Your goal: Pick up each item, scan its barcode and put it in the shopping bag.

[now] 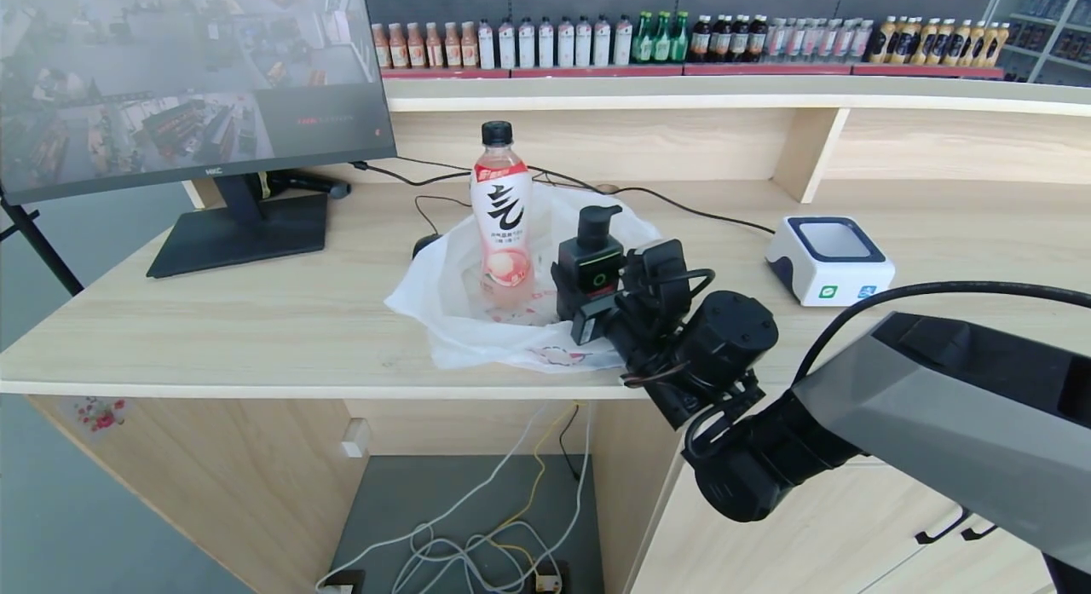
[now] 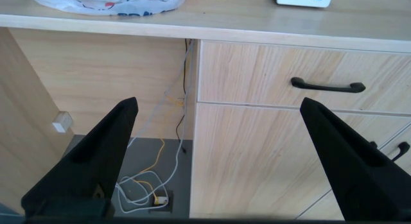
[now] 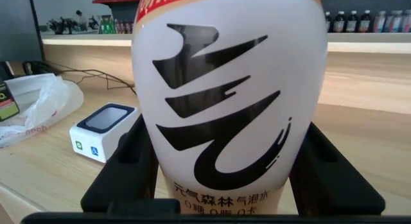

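A pink-and-white drink bottle (image 1: 503,219) with a black cap stands upright in the white shopping bag (image 1: 477,321) at the counter's middle. My right gripper (image 1: 588,270) is at the bag's right side, close beside the bottle. In the right wrist view the bottle (image 3: 225,89) fills the gap between the fingers (image 3: 131,153) of my right gripper (image 3: 228,131), which touch it on both sides. The white barcode scanner (image 1: 828,257) sits on the counter to the right of the bag. My left gripper (image 2: 218,160) hangs open below the counter's edge, facing the cabinet front, with nothing in it.
A monitor (image 1: 187,74) on its stand occupies the counter's back left, with cables trailing behind the bag. A raised shelf runs along the back. Drawers with black handles (image 2: 327,86) and loose floor cables (image 1: 477,534) lie under the counter.
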Tool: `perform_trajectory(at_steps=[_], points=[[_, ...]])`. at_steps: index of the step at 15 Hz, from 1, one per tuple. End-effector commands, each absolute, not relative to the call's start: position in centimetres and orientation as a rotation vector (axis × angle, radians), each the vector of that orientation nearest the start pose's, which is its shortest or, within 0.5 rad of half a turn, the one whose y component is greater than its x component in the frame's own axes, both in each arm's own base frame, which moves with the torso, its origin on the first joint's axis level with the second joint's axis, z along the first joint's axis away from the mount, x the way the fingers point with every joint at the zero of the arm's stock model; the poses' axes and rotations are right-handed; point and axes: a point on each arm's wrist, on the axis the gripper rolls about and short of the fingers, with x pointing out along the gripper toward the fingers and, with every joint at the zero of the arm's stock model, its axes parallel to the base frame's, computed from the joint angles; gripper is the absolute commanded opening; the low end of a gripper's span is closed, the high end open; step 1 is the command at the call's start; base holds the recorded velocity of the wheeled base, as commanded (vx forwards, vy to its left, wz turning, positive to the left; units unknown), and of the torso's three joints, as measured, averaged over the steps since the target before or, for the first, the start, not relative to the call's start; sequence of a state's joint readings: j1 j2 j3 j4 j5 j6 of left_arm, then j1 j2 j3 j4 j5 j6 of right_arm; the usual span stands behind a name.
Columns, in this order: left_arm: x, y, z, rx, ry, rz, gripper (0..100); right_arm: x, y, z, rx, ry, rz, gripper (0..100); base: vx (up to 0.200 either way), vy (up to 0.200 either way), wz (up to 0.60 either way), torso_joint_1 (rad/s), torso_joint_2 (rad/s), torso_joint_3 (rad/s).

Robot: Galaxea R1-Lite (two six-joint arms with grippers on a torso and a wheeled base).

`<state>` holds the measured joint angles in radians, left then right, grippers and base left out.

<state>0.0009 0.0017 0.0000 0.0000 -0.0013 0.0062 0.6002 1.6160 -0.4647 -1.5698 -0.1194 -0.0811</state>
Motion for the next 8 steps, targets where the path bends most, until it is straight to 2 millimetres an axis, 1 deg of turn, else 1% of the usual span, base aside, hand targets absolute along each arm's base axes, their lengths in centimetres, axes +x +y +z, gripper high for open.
perform_trajectory(at_steps=[1,2,8], points=[[-2.27,-0.01,7.55,0.005,0.002,0.000,100,20.56,13.83,21.24,0.071,-0.414,0.459,0,0.000,0.000,0.00,0.000,0.00,0.000],[-2.27,-0.01,7.55,0.003,0.002,0.000,100,20.53,13.81,21.27,0.071,-0.416,0.459,0,0.000,0.000,0.00,0.000,0.00,0.000],[-2.27,0.00,7.55,-0.005,0.002,0.002,100,20.71,13.93,21.34,0.072,-0.419,0.460,0,0.000,0.200,0.00,0.002,0.00,0.002]])
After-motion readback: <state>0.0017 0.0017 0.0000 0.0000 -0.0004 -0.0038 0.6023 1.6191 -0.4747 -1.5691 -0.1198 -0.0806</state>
